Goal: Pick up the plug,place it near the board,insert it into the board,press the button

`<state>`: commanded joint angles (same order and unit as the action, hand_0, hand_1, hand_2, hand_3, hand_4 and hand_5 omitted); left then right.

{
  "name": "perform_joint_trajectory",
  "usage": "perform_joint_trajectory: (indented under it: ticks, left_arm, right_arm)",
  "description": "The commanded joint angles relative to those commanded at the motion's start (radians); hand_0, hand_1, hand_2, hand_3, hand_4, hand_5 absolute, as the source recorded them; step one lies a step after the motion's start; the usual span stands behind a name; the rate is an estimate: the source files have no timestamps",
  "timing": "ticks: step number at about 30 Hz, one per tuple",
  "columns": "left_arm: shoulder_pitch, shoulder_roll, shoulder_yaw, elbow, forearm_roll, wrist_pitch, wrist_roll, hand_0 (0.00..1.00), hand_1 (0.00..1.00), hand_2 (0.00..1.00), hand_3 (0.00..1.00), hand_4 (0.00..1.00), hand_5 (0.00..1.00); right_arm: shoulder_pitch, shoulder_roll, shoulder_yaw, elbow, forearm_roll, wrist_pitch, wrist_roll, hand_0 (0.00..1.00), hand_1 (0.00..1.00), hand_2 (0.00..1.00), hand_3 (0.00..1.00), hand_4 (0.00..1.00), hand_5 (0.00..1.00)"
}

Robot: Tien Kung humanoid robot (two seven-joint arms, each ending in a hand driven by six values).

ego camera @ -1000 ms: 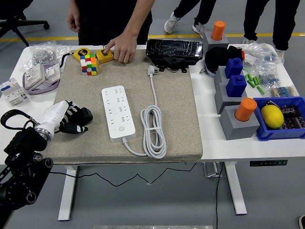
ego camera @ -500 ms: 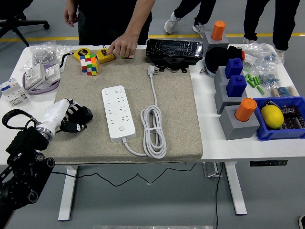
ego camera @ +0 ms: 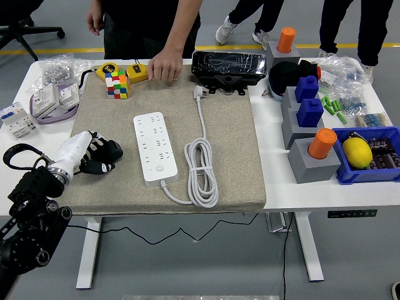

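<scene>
1. Head view: the plug (ego camera: 199, 93) is seen lying on the beige mat (ego camera: 237, 156), at its far side, just before a black wrapped device (ego camera: 226, 67).
2. Its white cable (ego camera: 201, 172) is coiled right of the white power strip (ego camera: 155, 147), which lies flat at mid-mat.
3. The left hand (ego camera: 94, 153) is rested on the mat's left edge, well apart from the strip; the dark fingers are loosely curled and nothing is held.
4. The right hand is not seen.
5. A person's hand (ego camera: 164, 65) is laid fist-like at the mat's far edge, beside a yellow tape measure (ego camera: 137, 73) and a colour cube (ego camera: 116, 84).
</scene>
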<state>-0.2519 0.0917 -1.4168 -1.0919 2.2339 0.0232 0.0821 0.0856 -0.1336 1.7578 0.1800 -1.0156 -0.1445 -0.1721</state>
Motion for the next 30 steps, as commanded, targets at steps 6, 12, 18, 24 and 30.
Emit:
perform_joint_trajectory:
  ticks: [6,12,18,24,30]
  left_arm:
    - [-0.006,0.0,-0.003,-0.003,-0.017,-0.001,-0.01,0.301,0.334,0.376,0.486,0.753,0.062]
    - [-0.007,-0.001,0.001,-0.013,-0.038,0.001,-0.02,0.281,0.242,0.293,0.415,0.74,0.097]
    - [-0.01,0.003,0.006,-0.044,-0.092,-0.009,-0.024,0.284,0.21,0.25,0.357,0.725,0.123]
    - [-0.02,0.015,0.024,-0.071,-0.158,-0.02,-0.029,0.285,0.196,0.233,0.338,0.717,0.145]
    - [-0.046,0.039,0.078,-0.086,-0.217,-0.038,-0.035,0.287,0.198,0.231,0.341,0.706,0.144]
  right_arm:
    - [0.001,0.0,-0.003,0.0,0.003,0.0,0.001,0.791,0.763,0.761,0.784,0.998,0.998]
    - [0.001,-0.001,-0.004,0.0,0.003,0.0,0.001,0.79,0.763,0.761,0.784,0.998,0.998]
    - [0.002,-0.001,-0.007,0.0,0.006,-0.002,0.0,0.79,0.763,0.761,0.784,0.998,0.998]
    - [0.003,0.0,-0.006,0.0,0.005,-0.005,0.002,0.788,0.763,0.761,0.783,0.998,0.998]
    - [0.0,0.002,-0.003,0.0,0.0,-0.007,0.003,0.782,0.762,0.761,0.783,0.998,0.998]
